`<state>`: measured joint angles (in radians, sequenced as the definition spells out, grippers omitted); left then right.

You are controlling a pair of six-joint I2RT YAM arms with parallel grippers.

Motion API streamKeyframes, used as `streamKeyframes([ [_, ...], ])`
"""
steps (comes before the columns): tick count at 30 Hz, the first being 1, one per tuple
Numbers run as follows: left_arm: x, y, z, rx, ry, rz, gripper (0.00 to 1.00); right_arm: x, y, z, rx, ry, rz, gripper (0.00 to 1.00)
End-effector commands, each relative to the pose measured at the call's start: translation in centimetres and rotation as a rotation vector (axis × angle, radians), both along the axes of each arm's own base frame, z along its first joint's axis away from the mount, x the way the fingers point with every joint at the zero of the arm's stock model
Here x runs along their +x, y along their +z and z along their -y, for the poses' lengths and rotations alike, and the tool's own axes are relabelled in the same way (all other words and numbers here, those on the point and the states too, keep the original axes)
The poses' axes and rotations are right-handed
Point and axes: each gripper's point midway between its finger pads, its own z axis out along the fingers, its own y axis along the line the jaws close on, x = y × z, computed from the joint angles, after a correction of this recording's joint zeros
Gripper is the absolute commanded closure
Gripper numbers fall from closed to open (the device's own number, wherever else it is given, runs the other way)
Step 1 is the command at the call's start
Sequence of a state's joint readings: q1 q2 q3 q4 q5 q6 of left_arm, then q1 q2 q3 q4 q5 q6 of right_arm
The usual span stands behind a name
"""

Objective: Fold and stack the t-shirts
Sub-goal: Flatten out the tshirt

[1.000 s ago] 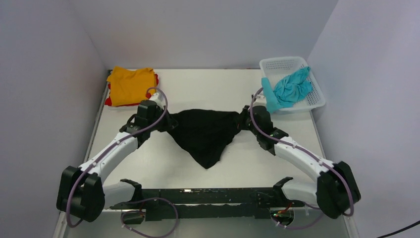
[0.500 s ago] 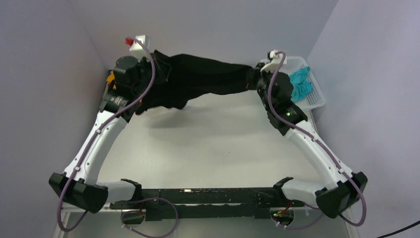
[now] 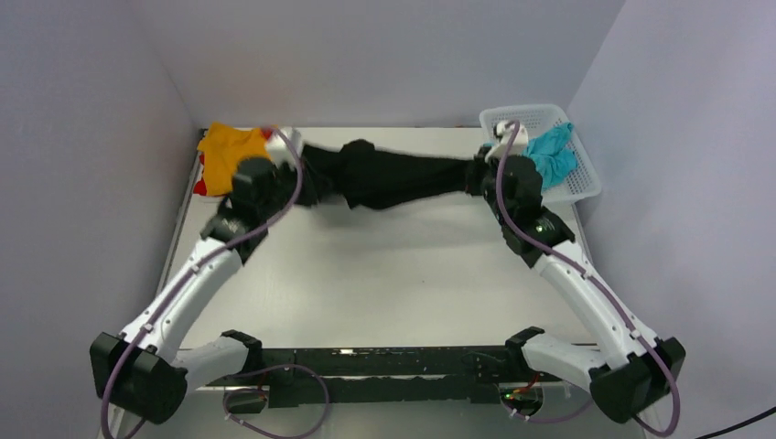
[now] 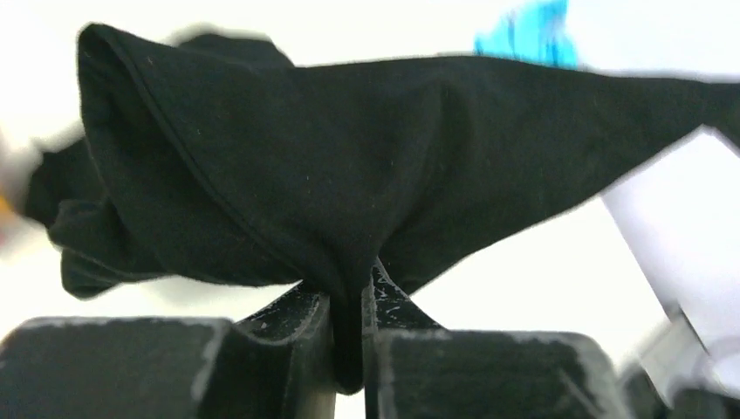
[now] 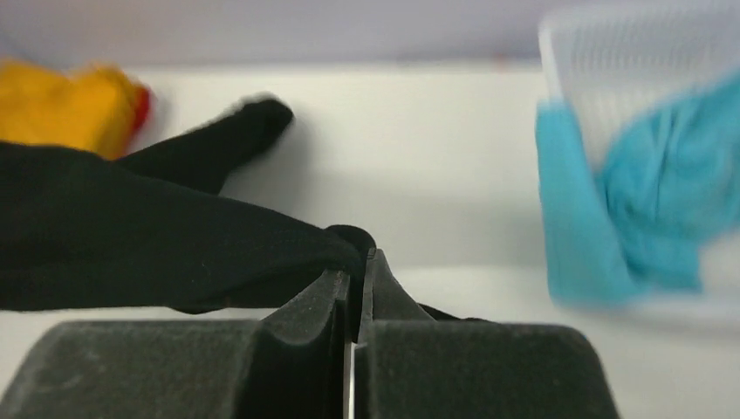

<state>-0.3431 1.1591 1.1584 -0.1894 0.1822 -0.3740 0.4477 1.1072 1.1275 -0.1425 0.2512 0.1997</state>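
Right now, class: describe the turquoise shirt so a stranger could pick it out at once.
At the far right corner of the table stands a white basket. The turquoise shirt lies crumpled in it. It is the only blue-green cloth and the only one in a basket; the black shirt beside it is outside.

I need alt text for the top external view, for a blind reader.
A black t-shirt is held stretched between the left tool and the right tool, across the far part of a white table. An orange t-shirt lies at the far left, and a turquoise t-shirt lies in a white basket at the far right.
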Motion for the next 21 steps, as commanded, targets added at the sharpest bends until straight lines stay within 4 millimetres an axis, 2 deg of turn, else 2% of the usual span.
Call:
streamKeyframes([
  [1, -7.7, -10.5, 5.0, -0.177, -0.22, -0.218, 0.68, -5.7, -11.0, 4.9, 0.008, -0.18, -0.325, 0.93],
  [2, -9.6, -12.4, 5.6, -0.179, -0.255, -0.262, 0.49, -7.0, -13.0, 5.6, 0.023, -0.211, -0.378, 0.81],
  [4, -12.3, -15.8, 5.3, -0.124, -0.258, -0.379, 0.33, -8.9, -15.7, 7.3, -0.016, -0.275, -0.451, 0.7],
  [6, -13.4, -17.6, 4.0, -0.081, -0.18, -0.456, 0.06, -10.1, -17.2, 9.3, -0.033, -0.392, -0.505, 0.31],
  [7, -13.5, -17.8, 3.6, -0.07, -0.156, -0.457, 0.01, -10.4, -17.7, 9.7, -0.043, -0.418, -0.519, 0.08],
  [8, -13.2, -17.6, 2.9, -0.061, -0.117, -0.445, 0.01, -10.5, -18.0, 9.7, -0.05, -0.419, -0.531, 0.01],
  [12, -11.2, -17.6, -1.3, 0.02, 0.146, -0.446, 0.01, -9.5, -17.8, 7.6, 0.004, -0.329, -0.523, 0.0],
  [15, -9.1, -17.4, -3.1, 0.042, 0.256, -0.454, 0.01, -8.9, -18.2, 4.8, 0.079, -0.202, -0.532, 0.0],
  [19, -5.1, -18.2, -4.5, 0.001, 0.301, -0.472, 0.01, -9.0, -19.6, -0.5, 0.177, 0.04, -0.59, 0.0],
  [21, -2.5, -18.5, -6.0, -0.034, 0.332, -0.487, 0.01, -9.8, -20.2, -3.6, 0.19, 0.167, -0.632, 0.0],
])
